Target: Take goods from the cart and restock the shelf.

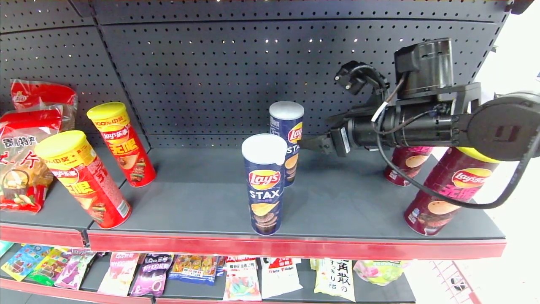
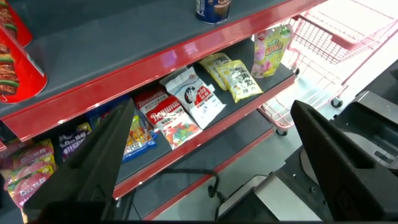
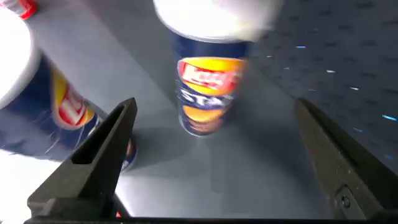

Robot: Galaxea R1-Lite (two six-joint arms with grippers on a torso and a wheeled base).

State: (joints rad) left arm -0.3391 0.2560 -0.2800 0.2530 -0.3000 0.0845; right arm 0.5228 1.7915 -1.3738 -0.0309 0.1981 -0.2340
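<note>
Right wrist view: R gripper (image 3: 214,104) fingers spread wide, empty, facing rear blue can (image 3: 210,81).

rear blue can (image 1: 286,139) upright (white lid) | front blue can (image 1: 264,185) upright, near shelf (image 1: 202,190) edge

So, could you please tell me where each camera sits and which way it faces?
Head: on the head, looking down at the grey shelf; right end effector shows.
Left wrist: faces lower snack bags and pink cart, past the open left end effector.
Right wrist: faces the rear blue can, fingers open.
Shared: head and right wrist show that can.
</note>
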